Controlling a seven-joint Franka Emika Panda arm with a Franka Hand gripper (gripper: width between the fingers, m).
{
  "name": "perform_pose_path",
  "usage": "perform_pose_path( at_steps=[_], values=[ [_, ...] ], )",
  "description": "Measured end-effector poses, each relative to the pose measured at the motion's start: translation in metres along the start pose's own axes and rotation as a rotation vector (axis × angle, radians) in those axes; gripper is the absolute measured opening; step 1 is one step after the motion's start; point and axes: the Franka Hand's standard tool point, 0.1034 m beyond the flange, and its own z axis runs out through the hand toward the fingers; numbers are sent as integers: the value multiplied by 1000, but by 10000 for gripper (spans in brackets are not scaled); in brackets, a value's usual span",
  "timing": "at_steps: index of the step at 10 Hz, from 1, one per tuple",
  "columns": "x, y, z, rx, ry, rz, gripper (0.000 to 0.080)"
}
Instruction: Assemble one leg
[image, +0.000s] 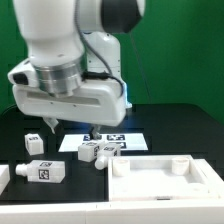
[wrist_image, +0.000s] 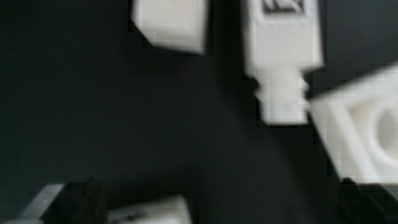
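Several white legs with black-and-white tags lie on the black table. In the exterior view, one leg (image: 95, 150) lies just beside the white tabletop (image: 165, 180). Another leg (image: 35, 143) and a third (image: 45, 172) lie toward that view's left. My gripper (image: 71, 128) hangs open and empty above the table, over the gap between these legs. The wrist view is blurred. It shows a leg (wrist_image: 281, 50) with its peg end pointing at the tabletop's corner (wrist_image: 365, 130), and another white part (wrist_image: 173, 25) beside it. The open gripper (wrist_image: 214, 215) holds nothing, and two dark fingers show.
The marker board (image: 108, 137) lies flat behind the legs. A fourth white part (image: 4, 176) sits at the exterior view's left edge. A white piece (wrist_image: 151, 212) shows low on the table near one of my fingers in the wrist view. A green wall stands behind the table.
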Motion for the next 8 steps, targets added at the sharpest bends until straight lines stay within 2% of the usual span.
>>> perform_pose_path(
  at_steps=[1, 3, 4, 5, 6, 7, 8],
  values=[
    [0, -1, 2, -4, -8, -7, 649],
    [-6, 4, 5, -20, -135, -3, 649],
    [-2, 5, 7, -28, -177, 1, 649],
    [-12, 11, 14, -6, -287, 39, 649],
    [-16, 21, 23, 23, -402, 90, 649],
    [-13, 25, 28, 39, -470, 116, 649],
    [-8, 24, 28, 34, -463, 111, 649]
  ],
)
